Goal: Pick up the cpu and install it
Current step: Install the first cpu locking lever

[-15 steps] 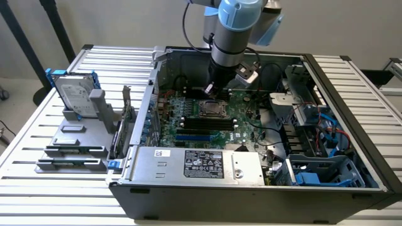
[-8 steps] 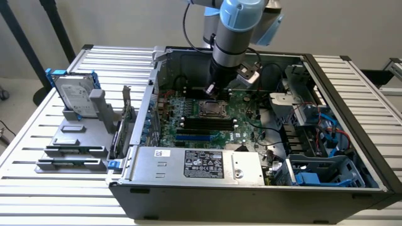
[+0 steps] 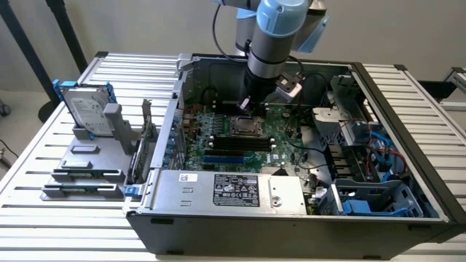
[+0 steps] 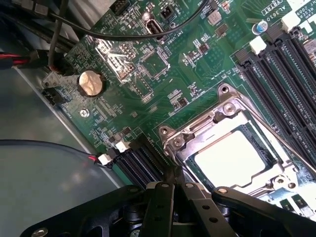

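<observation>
The cpu, a flat square chip with a bright silvery top, lies inside the metal-framed socket on the green motherboard. In the exterior view the cpu sits in the middle of the open computer case, with my gripper hanging just above its far edge. In the wrist view my gripper is shut, its black fingers pressed together with nothing between them. The fingertips stand right at the socket frame's edge, beside the cpu.
Black memory slots run beside the socket. A power supply fills the case's near side, and cables and drive bays its right. Outside the case, at the exterior view's left, stand a hard drive in a blue bracket and a grey holder.
</observation>
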